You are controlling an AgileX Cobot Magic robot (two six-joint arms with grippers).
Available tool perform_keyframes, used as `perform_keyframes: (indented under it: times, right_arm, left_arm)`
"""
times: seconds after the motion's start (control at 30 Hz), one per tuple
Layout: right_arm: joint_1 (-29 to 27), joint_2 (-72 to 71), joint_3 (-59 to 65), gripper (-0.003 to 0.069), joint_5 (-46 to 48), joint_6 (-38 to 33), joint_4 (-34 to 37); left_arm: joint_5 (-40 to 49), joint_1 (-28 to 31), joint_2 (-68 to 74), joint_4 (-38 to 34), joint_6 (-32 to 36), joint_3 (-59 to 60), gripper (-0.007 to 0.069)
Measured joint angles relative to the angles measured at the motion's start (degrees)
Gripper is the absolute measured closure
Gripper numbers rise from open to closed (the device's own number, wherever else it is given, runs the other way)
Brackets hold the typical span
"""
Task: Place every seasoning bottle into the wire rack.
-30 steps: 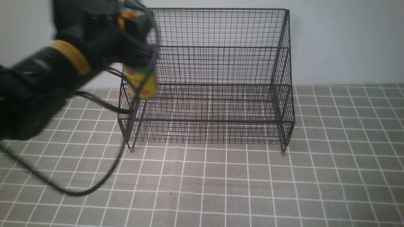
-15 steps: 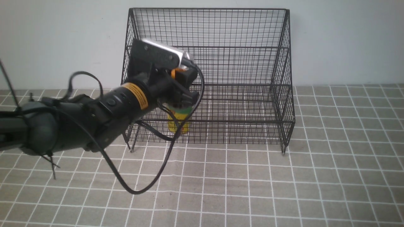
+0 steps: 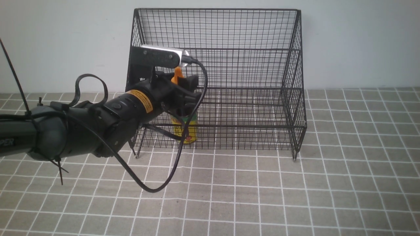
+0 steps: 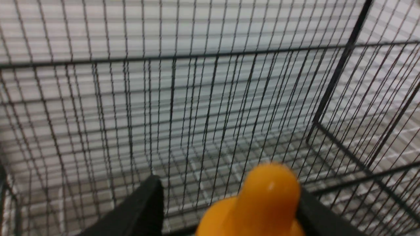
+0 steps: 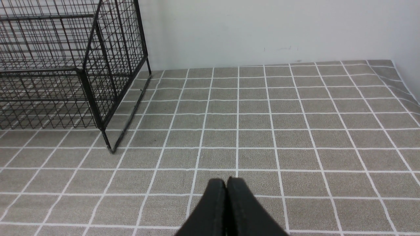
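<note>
Now, seasoning bottle [image 3: 187,130]: upright inside the wire rack [image 3: 229,29], on the lower front tier toward its left end; the yellow-and-green label shows through the front mesh, and its base looks down at, or just above, the tier floor.
Orange cap [image 4: 267,196]: points straight up between the two black fingers, with the rack's grid behind it.
Left gripper [image 3: 183,94]: opening around the bottle's upper part, one finger on either side of the neck; the release has begun.
What has changed: a second ago the bottle hung high outside the rack's left wall; half a second ago it was inside but leaning; now it stands straighter and a touch lower.
Meaning for the task: carrying is over and the placing is almost done, as I judge it; what is left for this bottle is to finish letting go and lift the arm clear.
Risk: the dark cable [image 3: 157,188] loops across the rack's front rail, so a careless withdrawal could snag the mesh or tip the bottle.
Right gripper [image 5: 226,209]: fingers pressed together, holding nothing, hovering over the tiled cloth [image 5: 295,131] well to the rack's right.
Other bottles: none visible on the cloth in any view.
</note>
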Motion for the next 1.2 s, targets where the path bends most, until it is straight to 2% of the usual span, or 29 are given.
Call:
perform_keyframes:
  times: [0.13, 0.27, 0.37, 0.47, 0.5, 0.57, 0.67, 0.8, 1.0, 1.2]
  right_arm:
    - [0.0, 0.0, 0.0, 0.0673, 0.0, 0.0, 0.0]
    - [0.0, 0.0, 0.0, 0.0673, 0.0, -0.2, 0.0]
    - [0.0, 0.0, 0.0, 0.0673, 0.0, -0.2, 0.0]
    - [0.0, 0.0, 0.0, 0.0673, 0.0, -0.4, 0.0]
    - [0.0, 0.0, 0.0, 0.0673, 0.0, -0.4, 0.0]
    - [0.0, 0.0, 0.0, 0.0673, 0.0, -0.4, 0.0]
    - [0.0, 0.0, 0.0, 0.0673, 0.0, -0.4, 0.0]
    - [0.0, 0.0, 0.0, 0.0673, 0.0, -0.4, 0.0]
    - [0.0, 0.0, 0.0, 0.0673, 0.0, -0.5, 0.0]
    - [0.0, 0.0, 0.0, 0.0673, 0.0, -0.5, 0.0]
  left_arm:
    - [4.9, 0.0, -4.0, 0.0, 0.4, 0.0, 0.0169]
    - [9.4, 0.0, -8.7, 0.7, 0.4, 0.0, 0.0184]
    - [18.6, 0.0, -14.6, 1.9, 0.4, 0.0, 0.0245]
    - [33.6, 0.0, -23.3, 2.2, 0.4, 0.0, 0.0358]
    - [36.1, 0.0, -24.4, 2.3, 0.4, 0.0, 0.0376]
    - [44.8, 0.0, -31.4, 2.7, 0.5, 0.0, 0.0502]
    - [52.7, 0.0, -38.9, 2.8, 0.5, 0.0, 0.0601]
    - [60.4, 0.0, -48.8, 2.9, 0.5, 0.0, 0.0631]
    - [69.1, 0.0, -60.9, 3.1, 0.5, 0.0, 0.0631]
    - [71.4, 0.0, -70.6, 2.3, -0.7, 0.0, 0.0631]
